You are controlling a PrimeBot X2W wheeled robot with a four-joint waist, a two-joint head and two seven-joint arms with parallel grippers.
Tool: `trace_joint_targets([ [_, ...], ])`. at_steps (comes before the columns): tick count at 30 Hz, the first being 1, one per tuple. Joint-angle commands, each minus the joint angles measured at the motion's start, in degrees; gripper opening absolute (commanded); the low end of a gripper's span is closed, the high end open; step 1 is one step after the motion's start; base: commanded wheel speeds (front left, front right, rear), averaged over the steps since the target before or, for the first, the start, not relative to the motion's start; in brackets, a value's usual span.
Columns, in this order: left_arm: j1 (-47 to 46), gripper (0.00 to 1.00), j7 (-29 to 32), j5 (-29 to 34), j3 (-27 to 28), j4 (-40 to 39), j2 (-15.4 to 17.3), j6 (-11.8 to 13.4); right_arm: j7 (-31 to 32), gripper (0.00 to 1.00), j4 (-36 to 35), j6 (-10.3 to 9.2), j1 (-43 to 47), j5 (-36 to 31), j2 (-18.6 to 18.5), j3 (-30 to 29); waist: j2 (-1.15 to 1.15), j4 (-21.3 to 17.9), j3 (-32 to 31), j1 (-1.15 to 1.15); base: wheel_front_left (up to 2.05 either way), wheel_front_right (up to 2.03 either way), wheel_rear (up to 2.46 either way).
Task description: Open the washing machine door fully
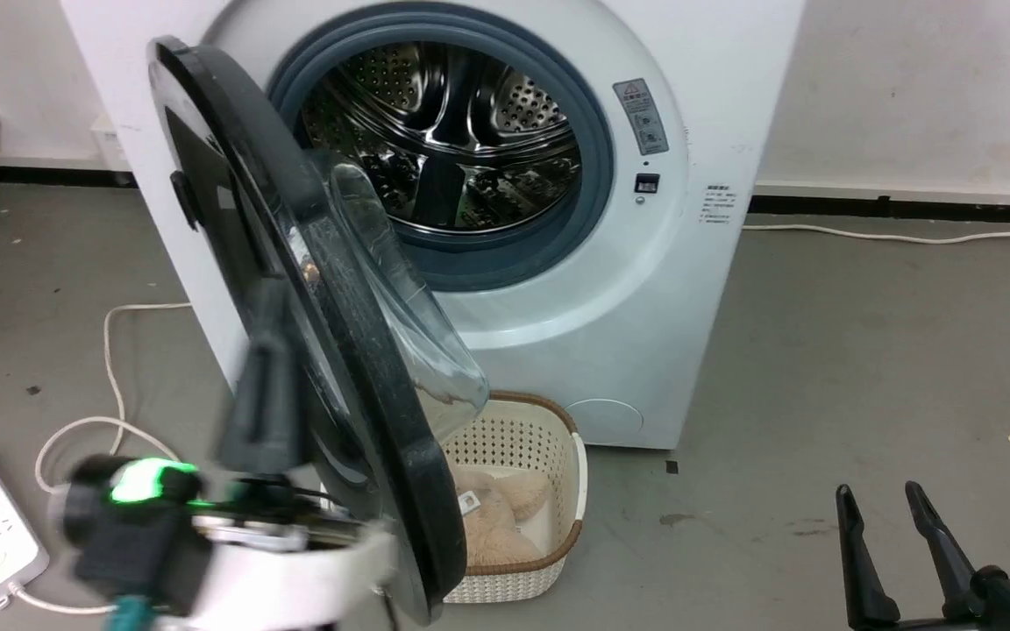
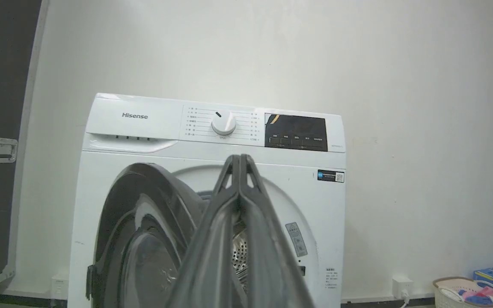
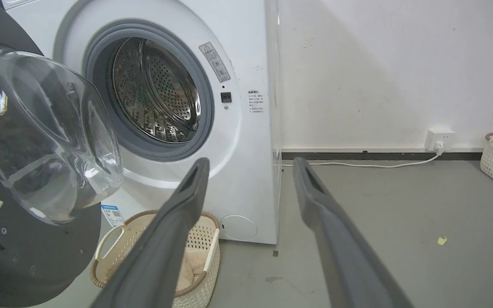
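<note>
Dark fingers of the left claw (image 2: pixel 240 162) are pressed tight together with nothing between them. In the head view it sits lower left, blurred, against the outer face of the door (image 1: pixel 356 368). Contact looks likely but I can't confirm it. Right claw (image 1: pixel 886 513) is lower right, fingers spread and empty, well apart from the washer (image 1: pixel 645 289). Door runs from upper left to bottom centre, about edge-on to the head camera, glass bowl facing the drum (image 1: pixel 444 131). Basket (image 1: pixel 527 438) is on the floor just under it. Judgement: roughly half done — latch free, drum exposed. What's left is swinging the door further round toward frame left.
</note>
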Motion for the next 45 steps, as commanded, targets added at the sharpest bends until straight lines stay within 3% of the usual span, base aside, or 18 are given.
trace_joint_targets([
  [1, -0.7, 0.00, 0.9, 0.4, -1.6, -0.1, 0.0, -0.1, -0.3, 1.00, 0.2, 0.05, -0.8, 0.0, 0.3, 0.1, 0.00, -0.2, 0.0, 0.00, 0.00, 0.00, 0.00],
  [13, 3.7, 0.00, 6.1, -0.3, -16.3, 10.9, -0.2, 0.7, -0.6, 1.00, 1.1, 0.05, -1.0, 0.3, 0.3, 0.3, 0.00, -1.8, 1.2, 0.00, 0.00, 0.00, 0.00],
  [19, 3.8, 0.00, 8.1, -2.7, -18.2, 19.7, -0.2, 1.4, -0.7, 1.00, 2.0, 0.05, -1.3, 0.6, 0.3, 0.8, 0.00, -2.0, 1.9, 0.00, 0.00, 0.00, 0.00],
  [25, 2.9, 0.00, 8.7, -3.8, -15.9, 25.8, 0.2, 3.0, -0.9, 1.00, 2.7, 0.05, -1.2, 0.9, 0.3, 0.6, 0.00, -0.6, 2.4, 0.00, 0.00, 0.00, 0.00],
  [33, 3.0, 0.00, 8.3, -4.6, -14.6, 27.9, 1.8, 3.2, -1.0, 1.00, 3.5, 0.05, -0.6, 1.3, 0.3, 0.9, 0.00, 4.5, 1.5, 0.00, 0.00, 0.00, 0.00],
  [35, 3.6, 0.00, 8.3, -5.0, -14.0, 27.7, 2.4, 3.6, -1.1, 1.00, 3.7, 0.05, 0.0, 1.6, 0.3, 1.2, 0.00, 8.7, 1.0, 0.00, 0.00, 0.00, 0.00],
  [45, 4.6, 0.00, 9.5, -6.2, -9.7, 25.1, 5.8, 5.6, -0.8, 1.00, 3.6, 0.05, 0.0, 1.6, 0.3, 1.9, 0.00, 17.4, 1.6, 0.00, 0.00, 0.00, 0.00],
])
